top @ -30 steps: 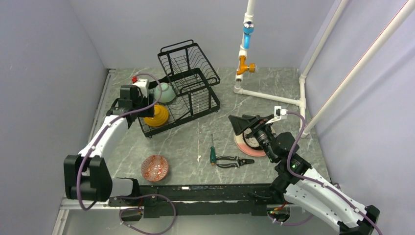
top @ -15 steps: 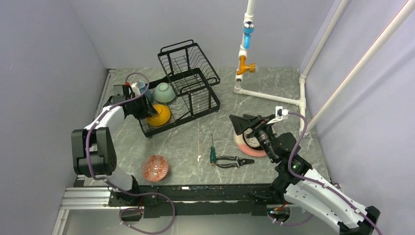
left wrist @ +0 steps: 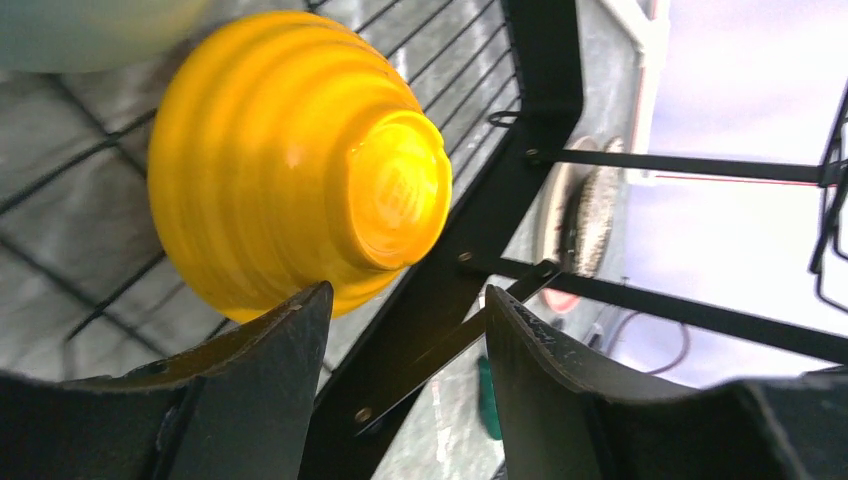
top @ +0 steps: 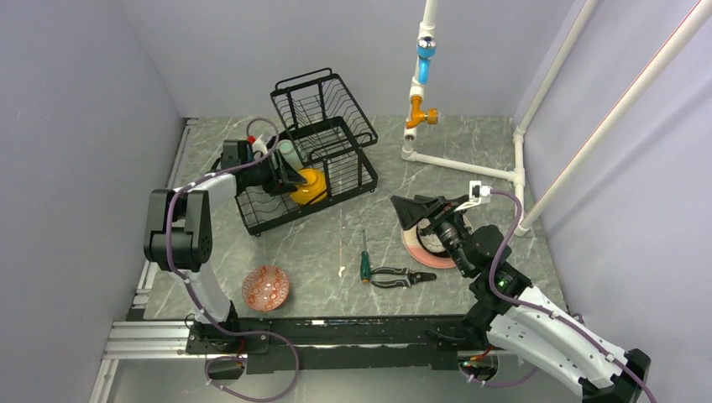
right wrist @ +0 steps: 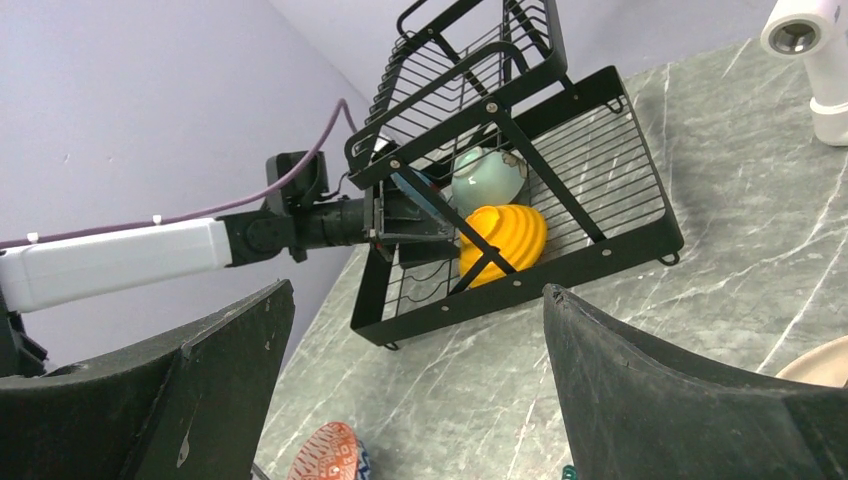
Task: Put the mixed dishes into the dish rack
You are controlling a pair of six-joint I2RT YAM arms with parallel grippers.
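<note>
Step in hand: seating the orange bowl (left wrist: pixel 290 160) in the lower tray of the dish rack (right wrist: pixel 560 282). The bowl lies tipped on its side on the wires, just beside the mint-green bowl (right wrist: pixel 485 178). The left claw (left wrist: pixel 405 300) stands partly open and grips nothing; one finger (left wrist: pixel 270 350) sits at the bowl's rim (contact cannot be confirmed). Next move, by judgement: back it clear of the frame without dragging the bowl. The right claw (right wrist: pixel 418 290) hovers wide open, empty, above the pink-cream plate (top: pixel 417 250) on the tabletop (top: pixel 470 151).
</note>
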